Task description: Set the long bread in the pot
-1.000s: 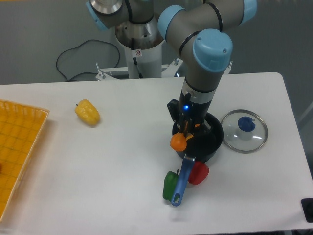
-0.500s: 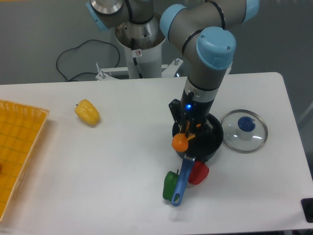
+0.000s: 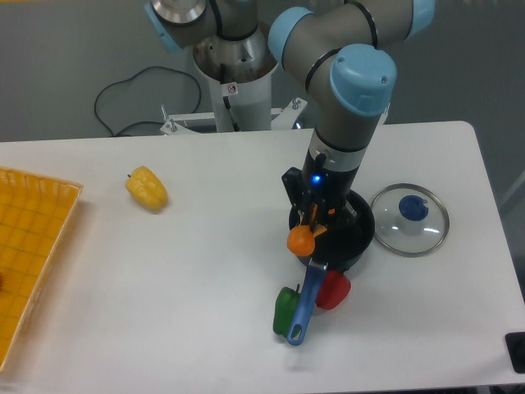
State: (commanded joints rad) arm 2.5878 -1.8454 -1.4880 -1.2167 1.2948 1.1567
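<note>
The black pot (image 3: pixel 349 238) with a long blue handle (image 3: pixel 307 300) stands right of the table's middle. The long bread (image 3: pixel 302 237) shows only as a glossy orange rounded end sticking out over the pot's left rim; the rest is hidden by the gripper. My gripper (image 3: pixel 316 215) is held above the pot's left side, and its fingers are around the bread's upper part. The bread is tilted, its lower end pointing toward the camera.
A round glass lid (image 3: pixel 409 219) with a blue knob lies right of the pot. A red pepper (image 3: pixel 333 290) and a green pepper (image 3: pixel 285 310) flank the pot handle. A yellow pepper (image 3: pixel 146 188) lies at the left. An orange tray (image 3: pixel 29 254) sits at the left edge.
The gripper and the bread shifted very slightly to the right a second ago; since then nothing has visibly moved.
</note>
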